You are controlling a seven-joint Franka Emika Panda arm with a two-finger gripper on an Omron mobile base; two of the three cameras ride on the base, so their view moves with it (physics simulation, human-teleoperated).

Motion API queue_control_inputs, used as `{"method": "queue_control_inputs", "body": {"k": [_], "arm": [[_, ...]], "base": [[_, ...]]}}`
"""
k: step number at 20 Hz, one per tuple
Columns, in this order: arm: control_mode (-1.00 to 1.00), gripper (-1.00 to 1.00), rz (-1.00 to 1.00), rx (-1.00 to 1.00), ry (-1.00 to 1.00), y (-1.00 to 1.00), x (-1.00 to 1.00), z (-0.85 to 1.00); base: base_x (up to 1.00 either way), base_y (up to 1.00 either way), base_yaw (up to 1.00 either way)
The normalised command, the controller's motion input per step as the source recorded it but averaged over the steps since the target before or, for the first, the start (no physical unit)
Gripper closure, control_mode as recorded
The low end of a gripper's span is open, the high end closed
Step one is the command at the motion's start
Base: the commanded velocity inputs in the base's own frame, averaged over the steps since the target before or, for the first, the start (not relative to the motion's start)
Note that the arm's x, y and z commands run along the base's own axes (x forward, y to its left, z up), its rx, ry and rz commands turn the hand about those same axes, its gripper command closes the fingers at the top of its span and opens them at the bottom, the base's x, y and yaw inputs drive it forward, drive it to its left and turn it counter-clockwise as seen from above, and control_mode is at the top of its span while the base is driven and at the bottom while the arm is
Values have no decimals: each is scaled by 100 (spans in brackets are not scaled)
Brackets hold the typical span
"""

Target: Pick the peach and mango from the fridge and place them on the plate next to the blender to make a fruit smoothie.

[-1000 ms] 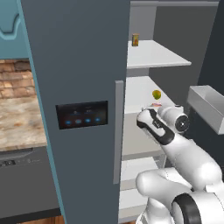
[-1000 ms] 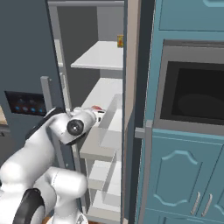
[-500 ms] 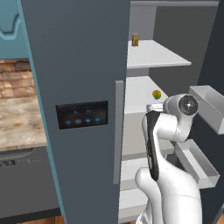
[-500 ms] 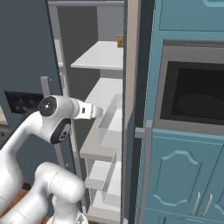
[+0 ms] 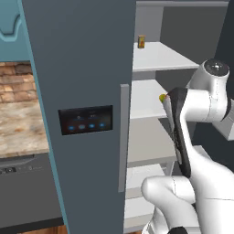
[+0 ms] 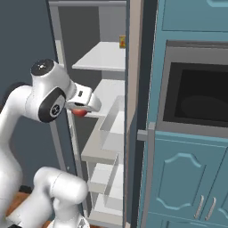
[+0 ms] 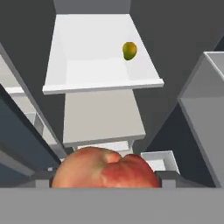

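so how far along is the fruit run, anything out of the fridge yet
Partly. The fridge stands open. In hand: the gripper is shut on the peach, which the hand view shows between the fingertips, outside the shelves. Left: the mango lies on a white shelf inside, untouched. The peach has yet to go to the plate, then the mango needs fetching too.

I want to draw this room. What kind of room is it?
It looks like a kitchen. There is an open fridge with white shelves, and a mango sits on one. A built-in oven sits among blue cabinets, and the gripper holds a peach.
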Motion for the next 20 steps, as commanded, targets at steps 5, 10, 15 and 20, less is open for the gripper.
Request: {"method": "queue_control_inputs", "body": {"k": [5,10,15,20], "arm": [[-100,100,6,0,-21,28,-23,-6],[-100,100,3,0,-2,6,-6,0],[-100,100,0,0,0,0,-9,0],[100,100,1,0,0,-1,-28,0]], "base": [[0,0,0],[0,0,0],[0,0,0],[-49,-1,19]]}}
